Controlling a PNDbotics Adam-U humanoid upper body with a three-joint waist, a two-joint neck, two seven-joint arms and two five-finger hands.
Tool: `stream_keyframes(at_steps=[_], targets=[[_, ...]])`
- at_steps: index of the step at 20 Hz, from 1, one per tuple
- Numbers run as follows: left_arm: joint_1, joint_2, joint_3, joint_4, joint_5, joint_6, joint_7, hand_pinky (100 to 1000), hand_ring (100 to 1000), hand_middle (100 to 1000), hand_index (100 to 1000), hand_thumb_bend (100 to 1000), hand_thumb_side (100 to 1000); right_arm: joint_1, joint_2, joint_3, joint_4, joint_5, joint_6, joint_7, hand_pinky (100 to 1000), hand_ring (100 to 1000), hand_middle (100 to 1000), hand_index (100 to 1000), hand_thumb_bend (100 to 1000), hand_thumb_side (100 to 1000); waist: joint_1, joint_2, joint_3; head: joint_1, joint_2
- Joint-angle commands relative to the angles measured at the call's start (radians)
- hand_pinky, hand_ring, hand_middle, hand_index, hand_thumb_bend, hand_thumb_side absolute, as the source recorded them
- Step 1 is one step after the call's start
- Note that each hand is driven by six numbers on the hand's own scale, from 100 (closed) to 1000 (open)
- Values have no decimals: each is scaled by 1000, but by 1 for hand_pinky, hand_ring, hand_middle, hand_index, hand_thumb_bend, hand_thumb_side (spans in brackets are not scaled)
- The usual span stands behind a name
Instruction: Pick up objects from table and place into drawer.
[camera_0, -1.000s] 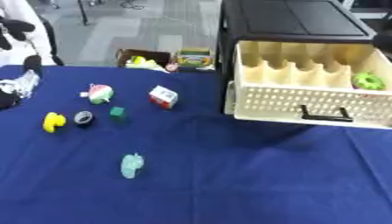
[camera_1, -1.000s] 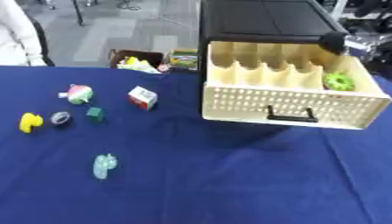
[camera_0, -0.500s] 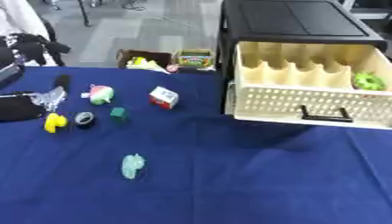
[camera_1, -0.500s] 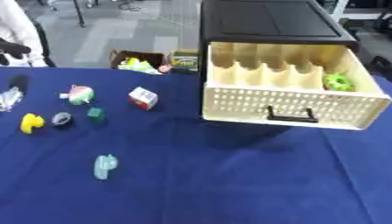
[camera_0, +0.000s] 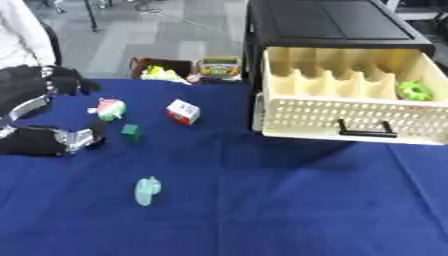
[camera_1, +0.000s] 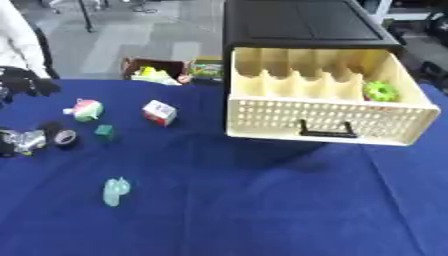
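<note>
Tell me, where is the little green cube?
The green cube sits on the left of the blue table, just below the round toy and left of the red-and-white box.

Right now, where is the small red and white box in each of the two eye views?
Left eye view: the red and white box lies on the blue cloth, upper left of centre, left of the open drawer.
Right eye view: the same box lies further left in the picture.
Shared landmark: in both views a small green cube lies to its lower left.
</note>
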Motion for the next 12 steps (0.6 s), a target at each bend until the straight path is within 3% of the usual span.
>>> stream_keyframes(at_steps=[1, 7, 12], targets=[[-35, 25, -49, 26, -11, -40, -42, 563, 721, 696, 899, 524, 860, -9, -19, -6, -11, -19, 6, -26, 208, 289, 138, 779, 438, 1000, 0, -18, 2, -6, 2], [-62, 7, -101, 81, 14, -96, -124, 571, 716, 675, 884, 657, 918, 1, -16, -1, -11, -35, 13, -49, 209, 288, 136, 776, 442, 1000, 1, -18, 3, -13, 1], [-92, -15, -132, 92, 39, -61, -191, 555, 690, 641, 863, 654, 928, 6, -12, 1, -11, -40, 16, -57, 209, 289, 136, 775, 443, 1000, 1, -20, 4, -17, 4]])
